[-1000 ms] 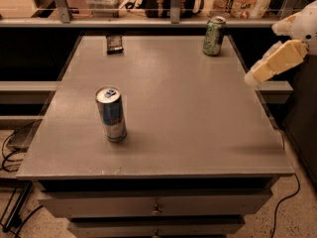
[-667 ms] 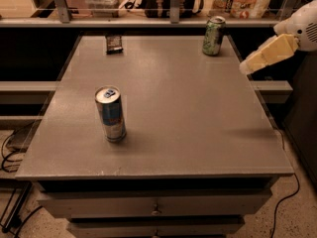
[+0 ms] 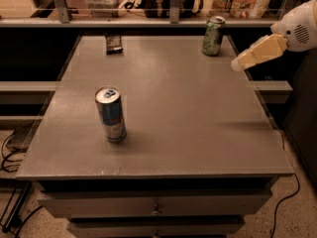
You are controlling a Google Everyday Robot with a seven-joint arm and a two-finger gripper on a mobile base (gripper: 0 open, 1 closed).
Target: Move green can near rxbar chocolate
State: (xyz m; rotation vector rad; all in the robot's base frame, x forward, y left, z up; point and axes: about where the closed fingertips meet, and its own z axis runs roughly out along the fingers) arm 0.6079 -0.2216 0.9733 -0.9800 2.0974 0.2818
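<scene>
Since the earlier frames, the gripper (image 3: 243, 59) has shifted leftward and slightly up, from beyond the right edge of the table (image 3: 188, 108) to just over its back right corner; the cans and the bar have not moved. The green can (image 3: 213, 35) stands upright at the back right of the table, with a pale green patterned body and a silver top. Its print is too small to read. The rxbar chocolate (image 3: 113, 43), a small, flat, dark wrapper with pale lettering that cannot be read, lies at the back left, well apart from the green can. A blue-and-silver can (image 3: 110, 114) stands upright at front left. The gripper, cream-coloured on a white arm, hangs near the green can's right side, touching and holding nothing. Whether it is spread or pressed together cannot be told.
</scene>
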